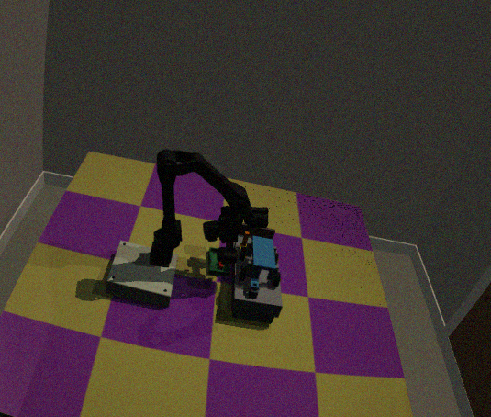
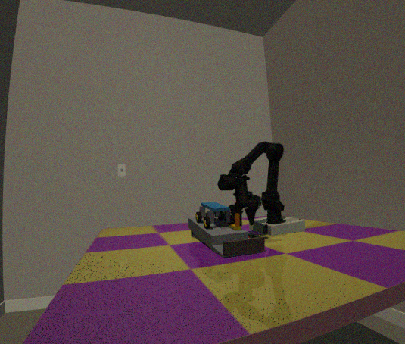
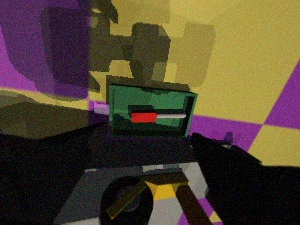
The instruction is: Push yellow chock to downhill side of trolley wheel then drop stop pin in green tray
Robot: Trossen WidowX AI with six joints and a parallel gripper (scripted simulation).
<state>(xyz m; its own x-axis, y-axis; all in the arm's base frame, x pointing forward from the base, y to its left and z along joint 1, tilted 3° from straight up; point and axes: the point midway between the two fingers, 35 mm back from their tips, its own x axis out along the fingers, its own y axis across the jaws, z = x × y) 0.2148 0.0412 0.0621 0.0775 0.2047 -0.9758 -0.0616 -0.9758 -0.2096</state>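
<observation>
An open gripper (image 1: pixel 230 252) (image 2: pixel 244 219) (image 3: pixel 150 131) hangs over the green tray (image 1: pixel 212 257) (image 3: pixel 152 90), its fingers spread nearly to their widest and holding nothing, as the red-headed stop pin (image 1: pixel 220 264) (image 3: pixel 143 117) lies inside the tray. In the exterior view, the grey ramp (image 1: pixel 262 296) (image 2: pixel 219 235) (image 3: pixel 90 184) runs to the left of the arm's pale base (image 1: pixel 165 290) (image 2: pixel 295 227), with a brown end board (image 2: pixel 244 247) at its near end. Close to the fingers, the blue-topped trolley (image 1: pixel 263 252) (image 2: pixel 215 207) and the upright orange handle of the chock (image 2: pixel 237 221) (image 3: pixel 162 191) crowd the side of the tray. On show are one trolley, one chock, one tray and one pin; two yellow-hubbed wheels face the exterior view, and a single wall plate (image 2: pixel 121 170) is fixed to the wall at left. The chock sits on the ramp just beside a wheel on the trolley's near side, though contact cannot be made out. Seen from the wrist, the pin lies beyond the fingertips, within the span between them, its red head at left and its pale shank at right.
</observation>
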